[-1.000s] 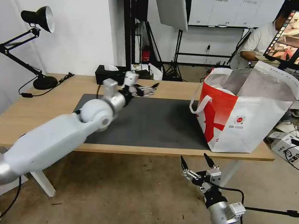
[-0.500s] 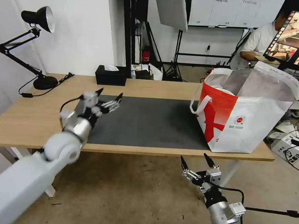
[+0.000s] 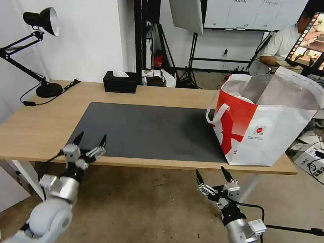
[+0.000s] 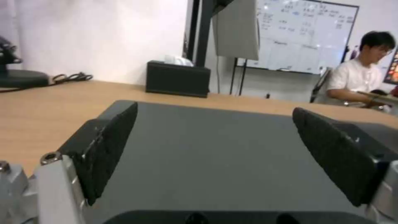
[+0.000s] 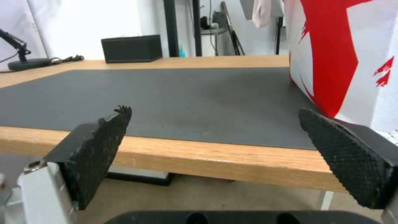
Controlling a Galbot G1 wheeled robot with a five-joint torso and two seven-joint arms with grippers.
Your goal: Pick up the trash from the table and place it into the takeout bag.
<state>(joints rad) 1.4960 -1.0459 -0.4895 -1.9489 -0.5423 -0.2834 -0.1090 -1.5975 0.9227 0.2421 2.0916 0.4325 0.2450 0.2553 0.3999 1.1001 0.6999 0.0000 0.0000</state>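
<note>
1. Across the middle of the head frame we see the table (image 3: 32, 127), a long light-wood top with a large dark grey mat (image 3: 150, 131) covering its centre.
2. At the right of the frame the takeout bag (image 3: 265, 125) stands upright on the table's right end, partly on the mat, mouth open with silver lining showing; a white loop handle hangs on its left side and a small round red logo sits on its white face.
3. Something pale lies inside the bag's mouth, but we cannot tell what it is.
4. At the upper left a black desk lamp (image 3: 37, 50) stands on the table's far left corner.
5. At the lower left our left gripper (image 3: 90, 142) hangs at the table's near edge, over the mat's near-left corner, its fingers spread wide and holding nothing.
6. At the lower centre-right our right gripper (image 3: 213, 175) waits below the table edge, in front of the bag, fingers also wide apart and bare.
7. Near the top centre a black tissue box (image 3: 120, 82) rests at the far edge of the table.
</note>
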